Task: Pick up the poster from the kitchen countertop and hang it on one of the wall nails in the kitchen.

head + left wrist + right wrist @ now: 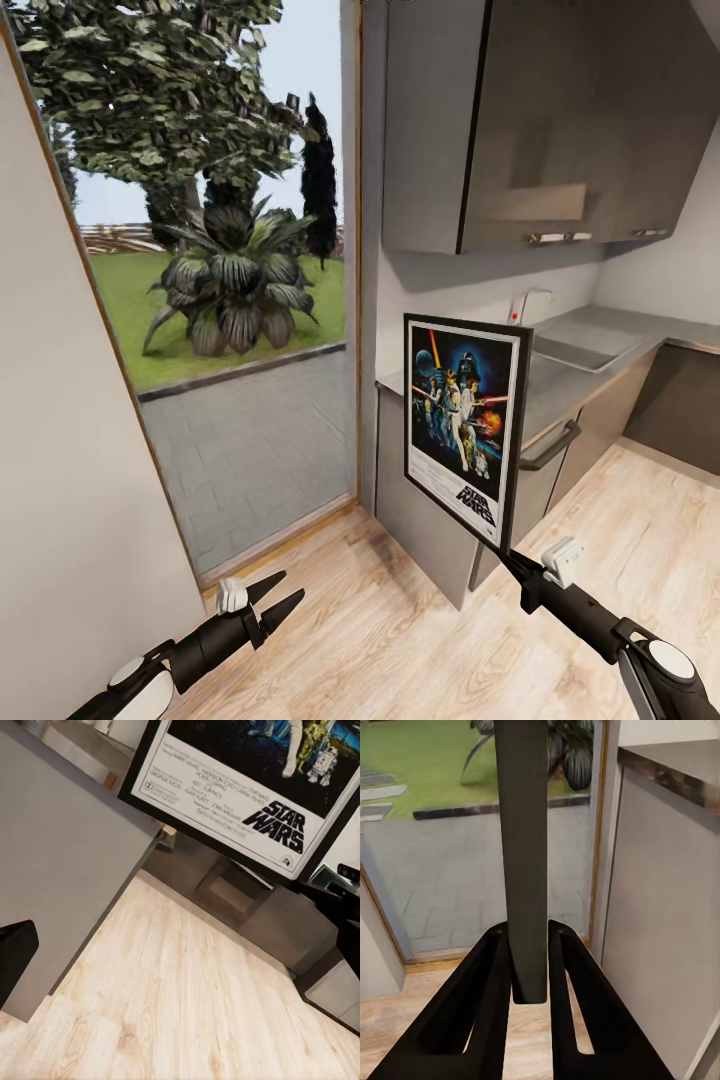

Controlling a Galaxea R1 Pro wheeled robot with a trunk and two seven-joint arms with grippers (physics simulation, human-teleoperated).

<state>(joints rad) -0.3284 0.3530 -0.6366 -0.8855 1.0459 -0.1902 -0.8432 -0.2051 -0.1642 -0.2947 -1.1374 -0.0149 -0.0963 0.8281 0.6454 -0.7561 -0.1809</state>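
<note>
Black right fingers (529,967) clamped on poster (462,425) edge; left fingers (280,595) apart, empty.

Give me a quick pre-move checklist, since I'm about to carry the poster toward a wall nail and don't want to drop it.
1. Right gripper shut on the poster at its lower edge: ok.
2. Poster lifted off the kitchen countertop: ok.
3. Poster upright, print facing the head camera: ok.
4. Left gripper open and holding nothing: ok.
5. Wall nail located: cannot tell.
6. Poster apart from the wall cabinet: ok.
</note>
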